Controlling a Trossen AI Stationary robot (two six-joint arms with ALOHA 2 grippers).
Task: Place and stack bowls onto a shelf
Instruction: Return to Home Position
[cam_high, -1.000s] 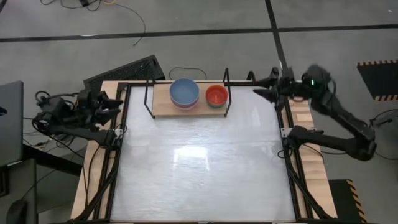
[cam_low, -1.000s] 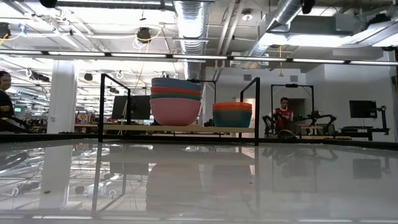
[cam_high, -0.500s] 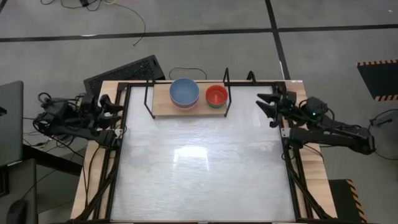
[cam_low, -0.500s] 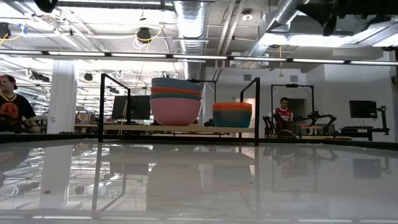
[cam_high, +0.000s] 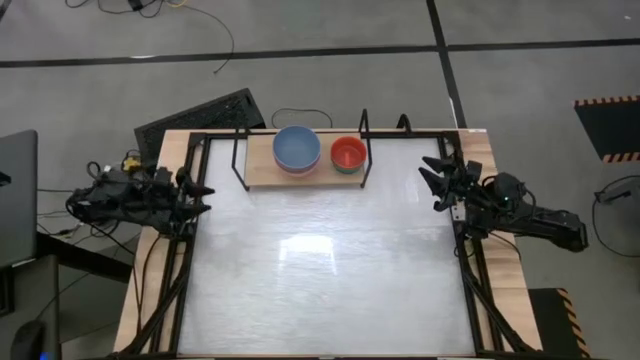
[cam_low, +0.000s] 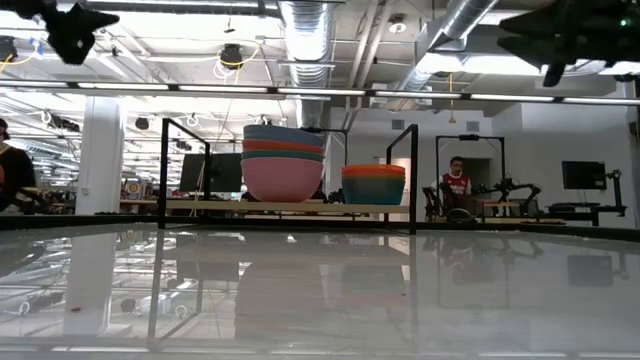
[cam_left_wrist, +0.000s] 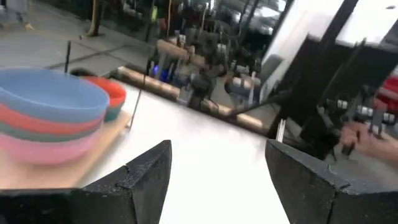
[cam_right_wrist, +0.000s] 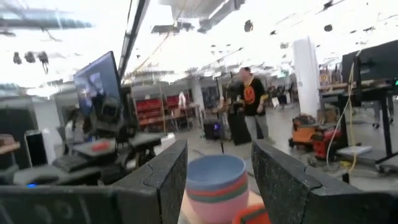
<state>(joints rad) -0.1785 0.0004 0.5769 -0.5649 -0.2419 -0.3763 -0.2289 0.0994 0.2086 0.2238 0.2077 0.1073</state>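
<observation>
Both arms sit out at the sides of the counter (cam_high: 320, 270), well away from the bowls. The left tool (cam_high: 200, 197) hovers over the counter's left edge, pointing inward. Its two fingers (cam_left_wrist: 146, 177) are spread wide in the left wrist view, with only bare counter between them. The right tool (cam_high: 432, 186) hangs over the right edge, facing in toward the middle. It is released too: its fingers (cam_right_wrist: 165, 177) stand apart and grip nothing, and the bowls show low in the gap. In the low view both tools appear only as dark shapes high in the upper corners.

The shelf (cam_high: 262, 172) stands at the far edge of the counter, its wooden board framed by thin black uprights. It carries two stacks side by side, close together, on the right part of the board, while the left part is bare wood. The taller stack (cam_low: 283, 165) is on the left. Its pink bowl (cam_low: 283, 180) is at the bottom, with a dark greenish band and a red one above it and the grey-blue bowl (cam_high: 297, 148) on top. The shorter stack (cam_low: 373, 184) has a teal bowl (cam_low: 373, 191) below and the orange bowl (cam_high: 348, 154) on top.

Beyond the counter, a person (cam_low: 457, 180) in a red top stands in the room.
</observation>
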